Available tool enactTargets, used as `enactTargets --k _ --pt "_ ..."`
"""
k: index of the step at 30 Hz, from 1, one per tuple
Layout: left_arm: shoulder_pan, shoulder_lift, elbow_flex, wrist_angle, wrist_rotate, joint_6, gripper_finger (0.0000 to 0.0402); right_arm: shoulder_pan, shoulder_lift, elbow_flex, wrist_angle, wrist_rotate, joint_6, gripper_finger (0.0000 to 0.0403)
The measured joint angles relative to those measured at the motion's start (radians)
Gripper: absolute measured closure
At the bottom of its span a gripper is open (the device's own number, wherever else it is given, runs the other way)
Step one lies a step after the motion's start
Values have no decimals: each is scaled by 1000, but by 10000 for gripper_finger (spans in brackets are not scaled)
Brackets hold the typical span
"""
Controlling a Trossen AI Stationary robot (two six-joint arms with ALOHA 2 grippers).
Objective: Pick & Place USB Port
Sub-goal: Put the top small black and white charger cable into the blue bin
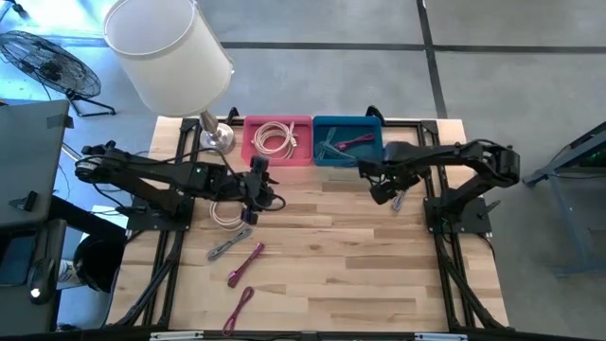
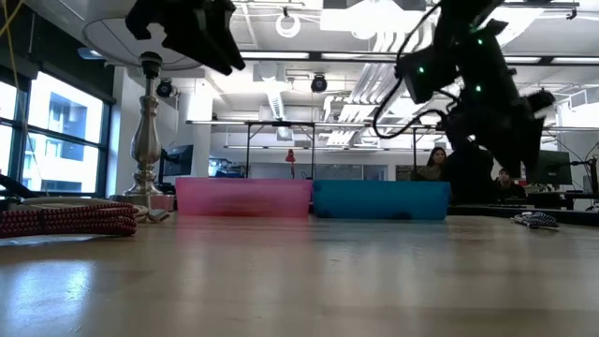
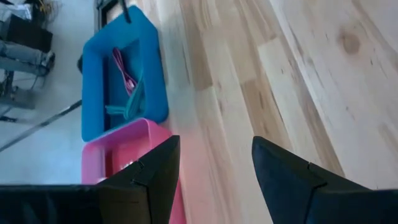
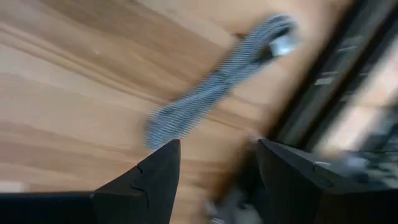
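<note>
The left gripper point(image 1: 258, 182) hangs above the table point(image 1: 360, 265) near the pink tray point(image 1: 248, 150), fingers point(image 3: 149, 180) spread and empty. The right gripper point(image 1: 383, 189) hangs just in front of the blue tray point(image 1: 377, 156), fingers point(image 4: 149, 183) spread and empty, above a grey braided cable point(image 4: 211, 84) lying on the wood. Other cables lie loose: a cream coil point(image 1: 225, 214), a grey one point(image 1: 227, 246), two magenta ones point(image 1: 245, 264). The blue tray holds a teal cable point(image 3: 134, 102) and a magenta cable point(image 3: 123, 70); the pink tray holds a cream cable point(image 1: 275, 138).
</note>
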Motion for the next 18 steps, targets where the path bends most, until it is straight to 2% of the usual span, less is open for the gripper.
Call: enactTargets --k 6,11,18 --pt "0 0 -75 12 1 -4 207 -33 -35 -112 227 -73 141 198" --pt "0 0 -149 54 0 -26 207 -87 -40 -111 179 -43 215 197" --pt "0 0 -170 56 -32 -26 207 -132 -41 -95 150 -60 255 198"
